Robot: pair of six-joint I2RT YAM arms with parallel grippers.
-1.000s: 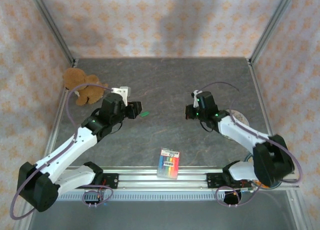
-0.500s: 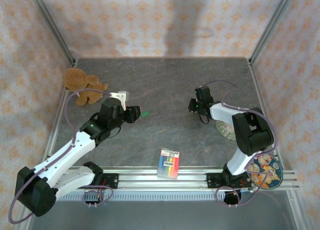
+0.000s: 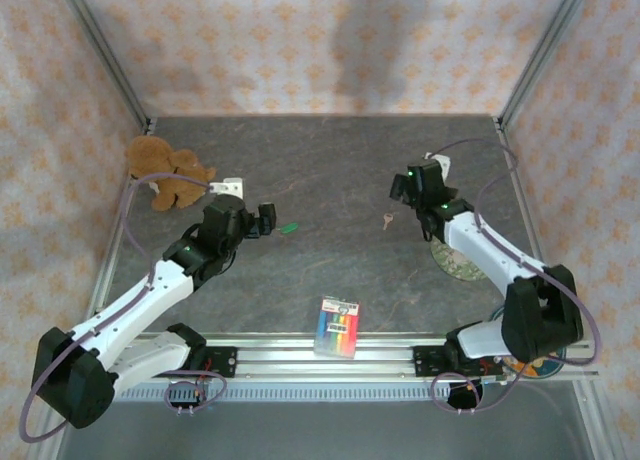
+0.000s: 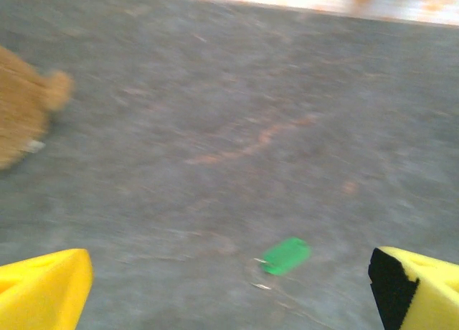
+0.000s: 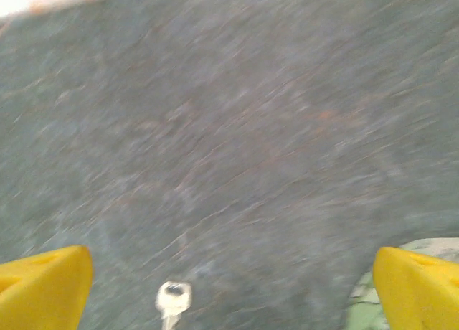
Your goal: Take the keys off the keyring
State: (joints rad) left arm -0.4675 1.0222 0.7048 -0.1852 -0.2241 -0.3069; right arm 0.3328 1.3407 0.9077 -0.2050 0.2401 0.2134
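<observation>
the green-headed key (image 4: 285, 255) is being left on the surface (image 3: 330, 170) before the left fingers (image 4: 43, 287), the silvery key (image 5: 173, 298) before the right fingers (image 5: 416, 287); both pairs are being held wide apart and empty, the keys seemingly separated.

Table (image 3: 330, 170): dark grey, mottled, with faint rusty veins.
Walls (image 3: 320, 40): pale pink with a repeating orange floral motif.
Teddy bear (image 3: 165, 172): tan-brown.
Green key (image 4: 285, 256): bright green head.
Pale key (image 5: 173, 299): silvery, washed-out.
Pack (image 3: 338, 327): rainbow stripes.
Left fingertips (image 4: 43, 287) and right fingertips (image 5: 416, 287): bright yellow; one left tip has a black inner face.
Arms (image 3: 150, 290): white shells, black joints.
Cables (image 3: 125, 220): mauve.
Disc (image 3: 460, 262): pale, greenish speckle.
</observation>
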